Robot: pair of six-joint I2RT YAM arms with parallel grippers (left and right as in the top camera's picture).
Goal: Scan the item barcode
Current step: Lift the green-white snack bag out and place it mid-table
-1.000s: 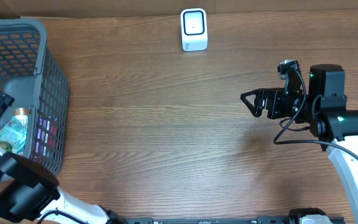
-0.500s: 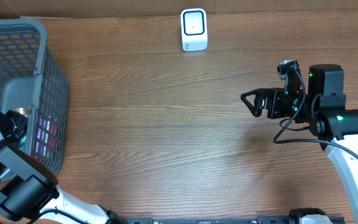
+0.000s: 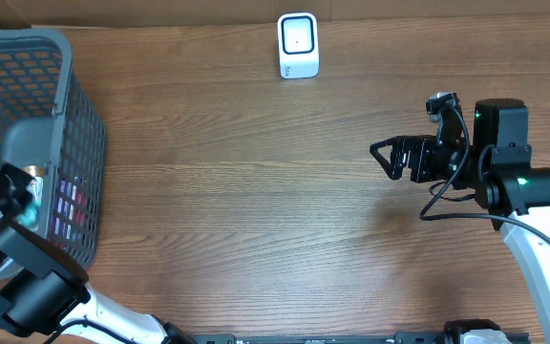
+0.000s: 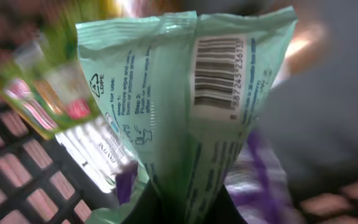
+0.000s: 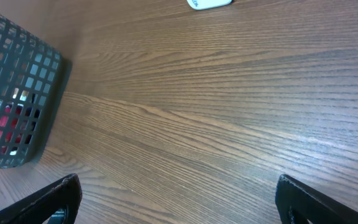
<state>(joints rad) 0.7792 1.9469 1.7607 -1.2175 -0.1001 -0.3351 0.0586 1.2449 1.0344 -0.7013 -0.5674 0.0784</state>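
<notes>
Pickup | left hand (image 4: 182, 206) clamped on wipes packet (image 4: 166, 106) inside basket (image 3: 27, 48), to lift out | right hand (image 3: 387, 158) apart, idle

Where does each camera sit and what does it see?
Overhead: above the table, looking down at the basket, scanner and both arms.
Left wrist: at the basket, facing a green packet pinched in the left end effector.
Right wrist: low over the table, facing the basket; the open right end effector shows.
Shared: overhead and right wrist both see basket and scanner.
</notes>
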